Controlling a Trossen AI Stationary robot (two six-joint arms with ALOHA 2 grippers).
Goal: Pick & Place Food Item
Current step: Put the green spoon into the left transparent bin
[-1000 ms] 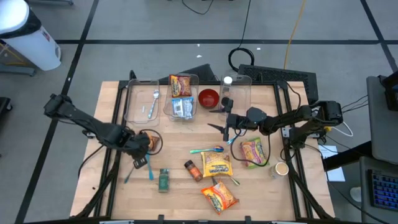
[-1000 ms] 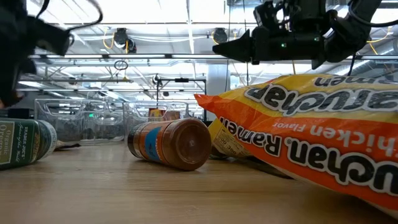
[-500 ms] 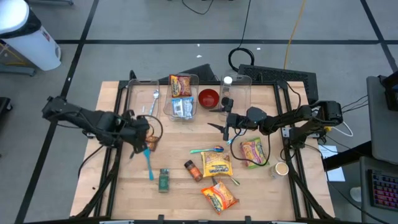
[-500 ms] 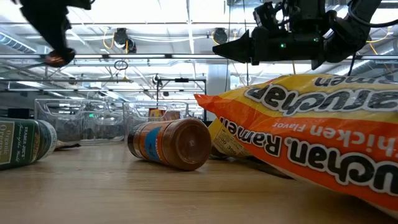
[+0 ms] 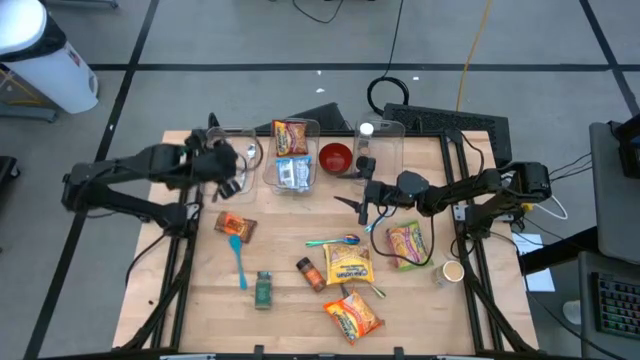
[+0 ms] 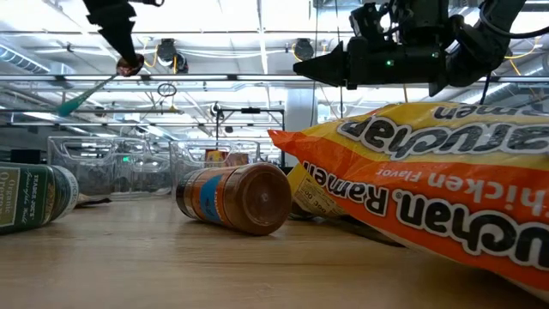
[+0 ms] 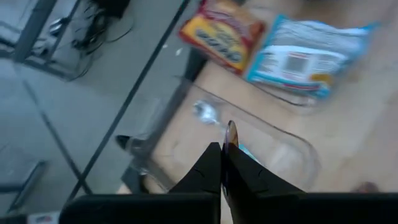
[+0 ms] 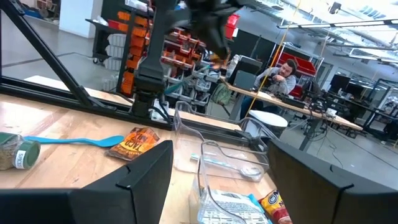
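At the far left of the table [image 5: 290, 320], the left gripper [image 5: 228, 166] hangs above the leftmost clear plastic bin [image 5: 205, 160], its fingers closed on a thin teal-handled utensil [image 6: 81, 99]. This is not a food item, although the task names one. The step in hand looks like the carry-over to placing, with the utensil held in the air over the bin and clear of the table. The bin already holds a metal spoon [image 7: 205, 112]. From the low view, the utensil's long axis is slanted: gripped at one end, it runs downward and away from the gripper, with the teal end lowest. Its heading across the table is too small to tell from above. The next move probably calls for lowering over the bin's open middle, so that the trailing end clears the wall, and then letting go. Over the right half of the table, the right gripper [image 5: 364, 205] waits open and empty.
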